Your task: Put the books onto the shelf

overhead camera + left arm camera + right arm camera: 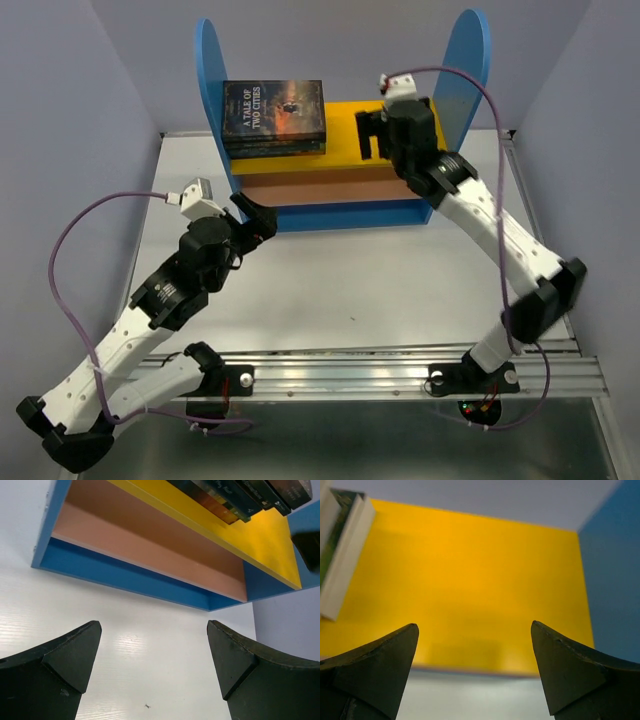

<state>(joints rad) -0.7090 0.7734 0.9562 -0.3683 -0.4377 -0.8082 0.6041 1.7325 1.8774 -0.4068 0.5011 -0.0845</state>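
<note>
The books [273,118] lie in a flat stack on the left half of the shelf's [344,170] yellow top board, with the dark A Tale of Two Cities on top. Their spines [240,495] show in the left wrist view, their page edges [342,555] in the right wrist view. My right gripper [372,133] hangs open and empty over the bare right part of the yellow board [470,580]. Open too, and holding nothing, my left gripper [255,218] hovers over the white table just in front of the shelf's blue base [125,577].
The shelf's tall blue side panels [210,80] [465,70] rise on both sides of the boards. Its brownish-pink middle board [140,545] holds nothing. White table [350,290] stretches in front, ending in a metal rail [400,372] at the near edge. Grey walls enclose the workspace.
</note>
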